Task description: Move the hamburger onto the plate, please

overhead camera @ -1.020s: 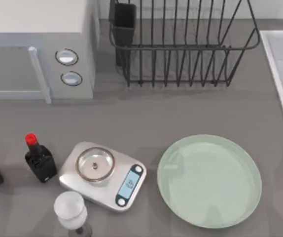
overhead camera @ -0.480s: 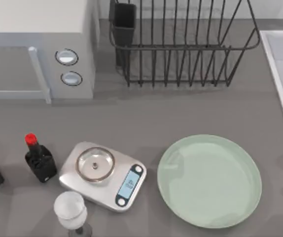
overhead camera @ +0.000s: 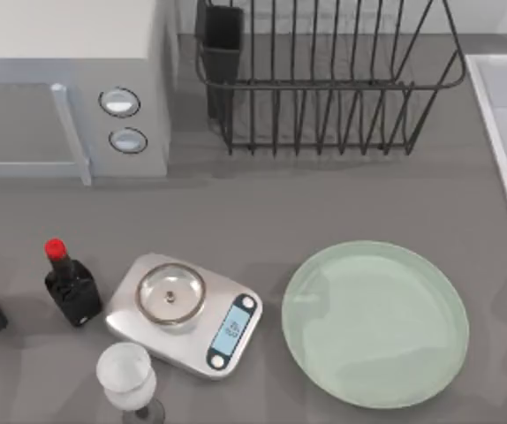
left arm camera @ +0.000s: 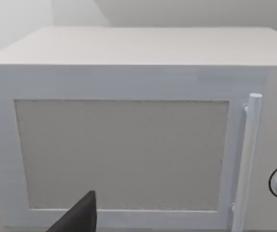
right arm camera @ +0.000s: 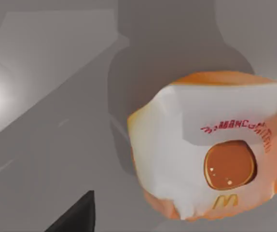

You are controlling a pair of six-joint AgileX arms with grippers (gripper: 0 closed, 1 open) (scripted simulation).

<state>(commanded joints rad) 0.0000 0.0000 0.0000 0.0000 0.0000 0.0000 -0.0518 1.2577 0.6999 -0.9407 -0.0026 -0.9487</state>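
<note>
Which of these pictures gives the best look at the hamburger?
The right wrist view: the hamburger sits close to the camera on the grey surface, wrapped in white and orange paper with red lettering and a round brown picture. The top view shows the plate, the scale and the bottle; the left wrist view faces the microwave.

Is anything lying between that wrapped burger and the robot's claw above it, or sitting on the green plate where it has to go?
Nothing visible does. In the right wrist view the hamburger sits on bare grey tabletop with nothing over it. From above, the plate carries nothing; the scale stands apart, on its left.
</note>
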